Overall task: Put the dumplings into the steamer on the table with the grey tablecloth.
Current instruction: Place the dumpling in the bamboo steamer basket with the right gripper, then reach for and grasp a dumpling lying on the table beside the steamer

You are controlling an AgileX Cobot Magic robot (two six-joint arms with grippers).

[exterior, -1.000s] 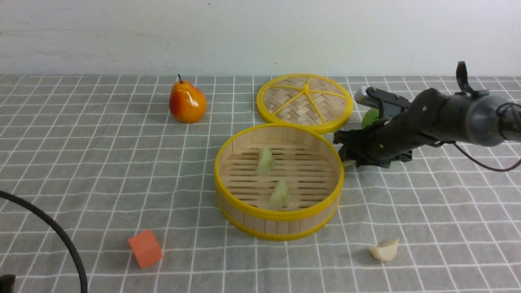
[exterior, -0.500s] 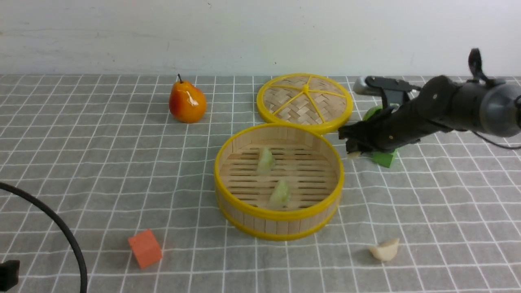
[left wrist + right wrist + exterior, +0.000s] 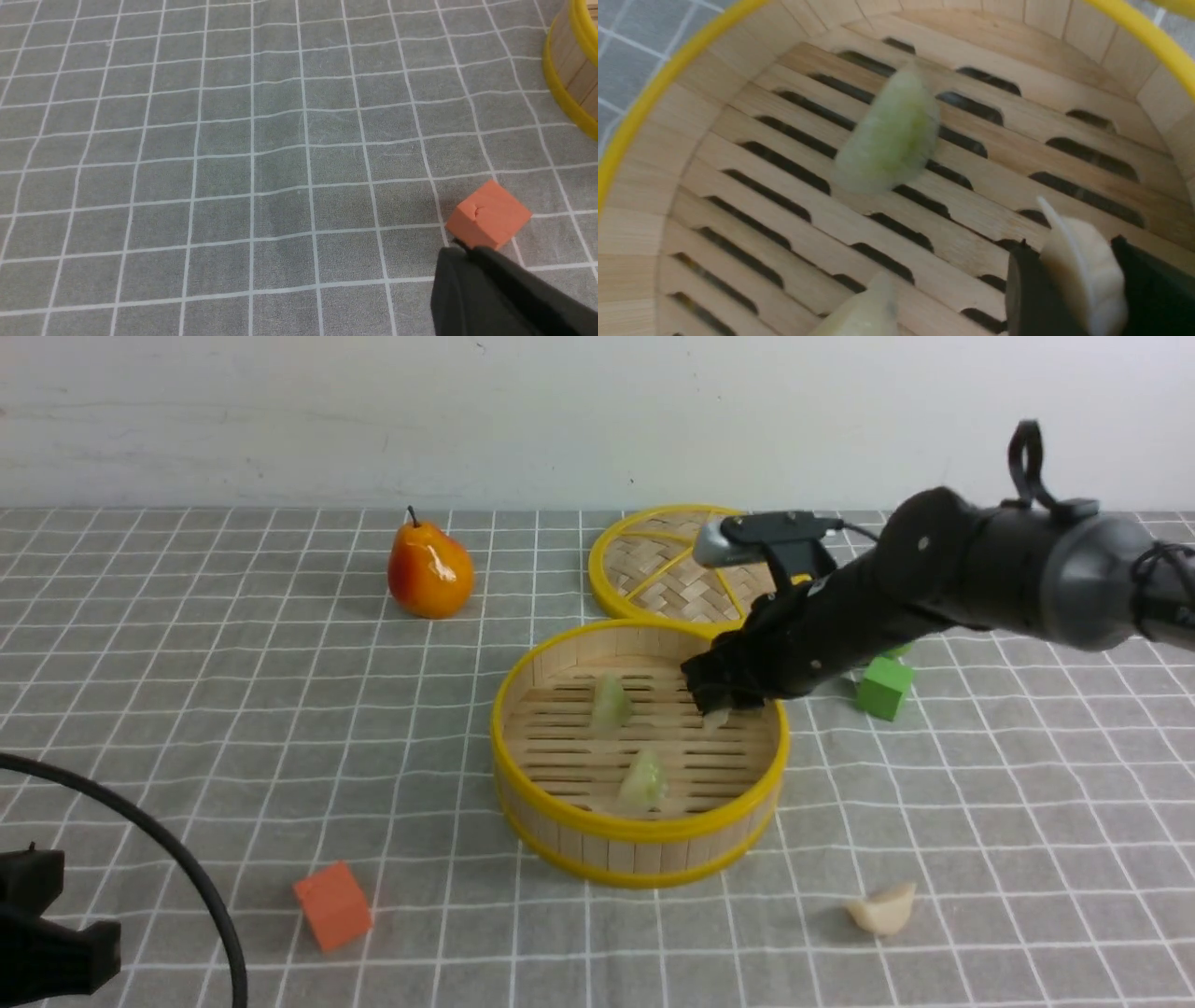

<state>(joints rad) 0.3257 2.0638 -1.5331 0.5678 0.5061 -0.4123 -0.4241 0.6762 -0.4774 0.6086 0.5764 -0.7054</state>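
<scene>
The steamer (image 3: 644, 829) stands mid-table on the grey tablecloth (image 3: 280, 709). Two pale green dumplings (image 3: 610, 703) (image 3: 644, 779) lie on its slatted floor. My right gripper (image 3: 717, 702) hangs inside the steamer's right half, shut on a cream-white dumpling (image 3: 717, 717). In the right wrist view that dumpling (image 3: 1083, 270) sits pinched between the two dark fingers of the right gripper (image 3: 1070, 243), above the slats, with a green dumpling (image 3: 889, 140) beyond it. Another cream dumpling (image 3: 882, 907) lies on the cloth at the front right. My left gripper (image 3: 460, 254) is shut and empty, low at the front left.
An orange cube (image 3: 332, 905) (image 3: 488, 219) sits just past the left gripper's tip. A pear (image 3: 429, 569) stands at the back. The woven lid (image 3: 653, 569) lies behind the steamer. A green cube (image 3: 884, 688) is right of the steamer. A black cable (image 3: 168, 859) arcs at the front left.
The right arm lifted the cream dumpling off the cloth beside the steamer and carried it left over the rim, uncovering the green cube. The left gripper edged up into the front view.
</scene>
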